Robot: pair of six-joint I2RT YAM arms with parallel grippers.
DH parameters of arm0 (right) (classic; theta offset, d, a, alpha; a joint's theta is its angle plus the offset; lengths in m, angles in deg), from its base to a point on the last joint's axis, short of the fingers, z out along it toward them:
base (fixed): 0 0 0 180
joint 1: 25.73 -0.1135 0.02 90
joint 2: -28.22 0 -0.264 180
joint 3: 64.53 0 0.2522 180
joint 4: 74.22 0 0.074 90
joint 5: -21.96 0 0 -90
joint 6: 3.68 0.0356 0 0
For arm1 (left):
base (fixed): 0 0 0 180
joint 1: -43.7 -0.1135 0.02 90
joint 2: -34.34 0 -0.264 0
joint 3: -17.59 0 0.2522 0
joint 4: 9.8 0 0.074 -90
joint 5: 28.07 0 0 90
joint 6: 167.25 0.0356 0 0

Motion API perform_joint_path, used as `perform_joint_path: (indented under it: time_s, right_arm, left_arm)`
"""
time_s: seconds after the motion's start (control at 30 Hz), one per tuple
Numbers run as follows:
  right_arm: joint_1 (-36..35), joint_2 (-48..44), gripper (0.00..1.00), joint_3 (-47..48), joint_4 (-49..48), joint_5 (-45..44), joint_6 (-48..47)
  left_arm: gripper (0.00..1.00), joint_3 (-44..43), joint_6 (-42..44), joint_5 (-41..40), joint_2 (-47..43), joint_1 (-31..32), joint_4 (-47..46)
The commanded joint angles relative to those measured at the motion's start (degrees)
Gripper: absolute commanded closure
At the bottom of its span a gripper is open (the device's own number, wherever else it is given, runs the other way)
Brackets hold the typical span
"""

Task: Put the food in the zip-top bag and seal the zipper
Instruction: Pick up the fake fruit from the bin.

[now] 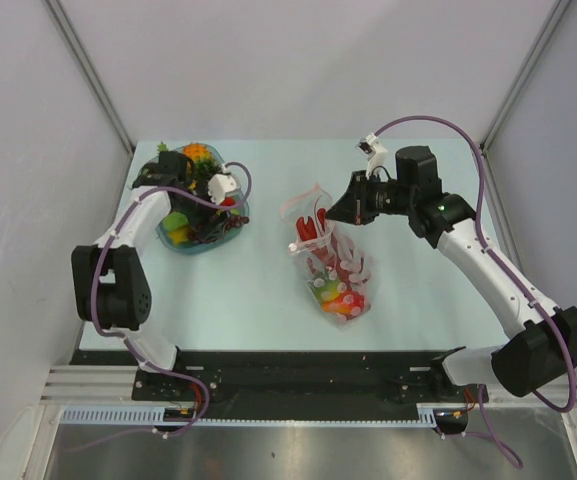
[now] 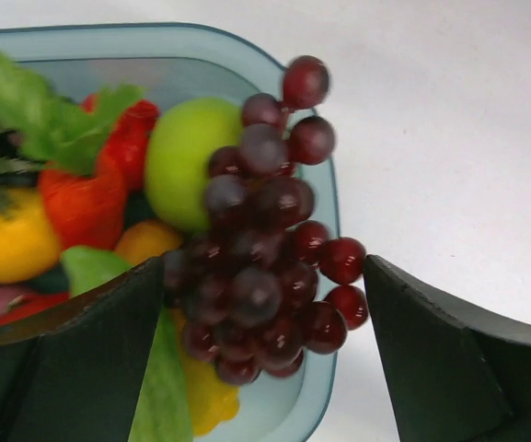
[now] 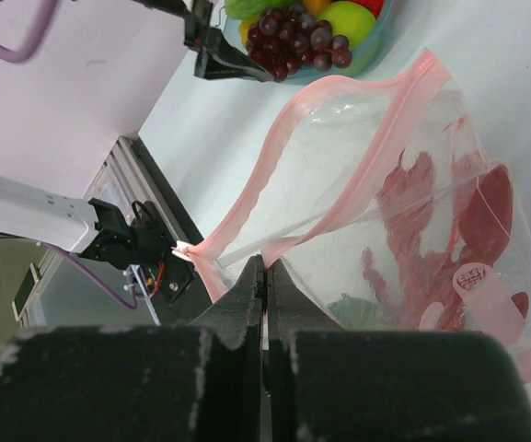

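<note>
The clear zip-top bag [image 1: 336, 262] lies at mid-table with several red, orange and green food pieces [image 1: 340, 298] inside. My right gripper [image 1: 330, 212] is shut on the rim at its far mouth; in the right wrist view its jaws [image 3: 265, 262] pinch the pink zipper strip [image 3: 274, 166], and the mouth gapes open. The rest of the food lies in a blue-green tray [image 1: 200, 248]. My left gripper [image 1: 211, 222] is open over that tray, its fingers [image 2: 265, 267] on either side of the purple grapes [image 2: 256, 249], which hang over the rim [image 2: 325, 184].
The tray also holds a green apple [image 2: 178, 161], a red pepper [image 2: 86, 198], a yellow piece [image 2: 7, 235], green leaves and a pineapple [image 1: 196, 152]. Grey walls enclose the table on the left, right and back. A black rail runs along the near edge.
</note>
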Motion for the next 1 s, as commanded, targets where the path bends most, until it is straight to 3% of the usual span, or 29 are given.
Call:
perform_joint_path:
  time_s: [0.0, 0.27, 0.3, 0.4, 0.5, 0.73, 0.97]
  right_arm:
    - [-0.2, -0.6, 1.0, 1.8, -0.3, 0.4, -1.4]
    - [0.1, -0.7, 1.0, 1.6, -0.3, 0.4, -1.3]
    - [0.1, -0.7, 1.0, 1.6, -0.5, 0.5, -1.3]
    - [0.1, -0.7, 1.0, 1.6, -0.5, 0.5, -1.3]
    - [0.1, -0.5, 1.0, 1.6, -0.5, 0.5, -1.3]
    - [0.1, -0.3, 1.0, 1.7, -0.7, 0.5, -0.9]
    - [0.0, 0.6, 1.0, 2.2, -1.4, 1.1, -0.5]
  left_arm:
    - [0.1, 1.9, 3.6, -3.1, 1.9, 1.2, -3.4]
    - [0.42, 1.2, 5.5, -4.6, 3.8, 1.3, -1.4]
    - [0.51, 0.7, 5.6, -4.3, 3.7, 1.3, -1.2]
    - [0.69, -0.2, 5.1, -3.9, 2.7, 1.3, -0.3]
    - [0.81, -1.2, 4.5, -3.8, 0.4, 1.3, 0.4]
    - [0.96, -9.1, 0.4, -0.3, -5.3, 1.3, 5.7]
    - [1.0, -21.1, -11.7, 10.2, -7.7, 3.2, 5.3]
